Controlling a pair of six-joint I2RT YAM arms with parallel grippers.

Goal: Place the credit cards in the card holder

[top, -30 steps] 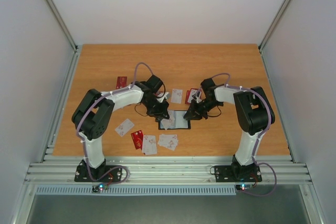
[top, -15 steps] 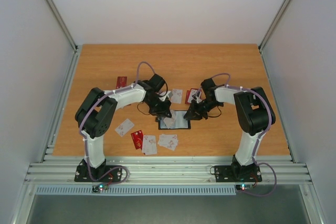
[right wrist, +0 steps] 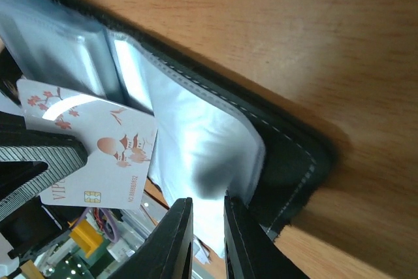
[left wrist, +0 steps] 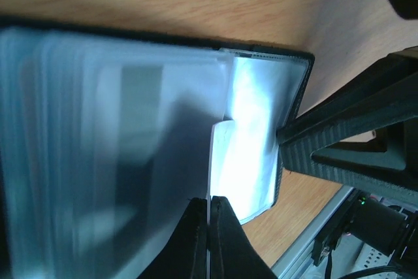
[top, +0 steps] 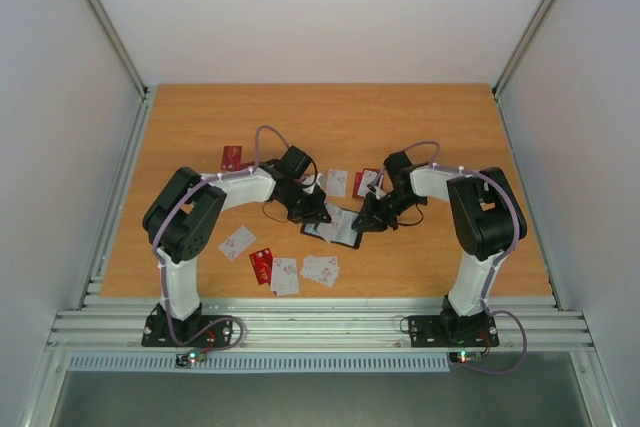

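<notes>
Over card holder (right wrist: 287, 161): card (right wrist: 104, 155) pinched in left claw (left wrist: 209, 202); right claw (right wrist: 208, 217) grips holder.

card holder (top: 336, 229): middle of the counter (top: 450, 127)
held card (right wrist: 98, 151): against the card holder's open inside
credit cards (top: 320, 269): toward near edge, left of centre; others behind the holder

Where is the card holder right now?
In the top view the card holder lies open mid-table, between the left gripper, pinching a white card, and the right gripper; loose credit cards lie just below it in that view.
</notes>
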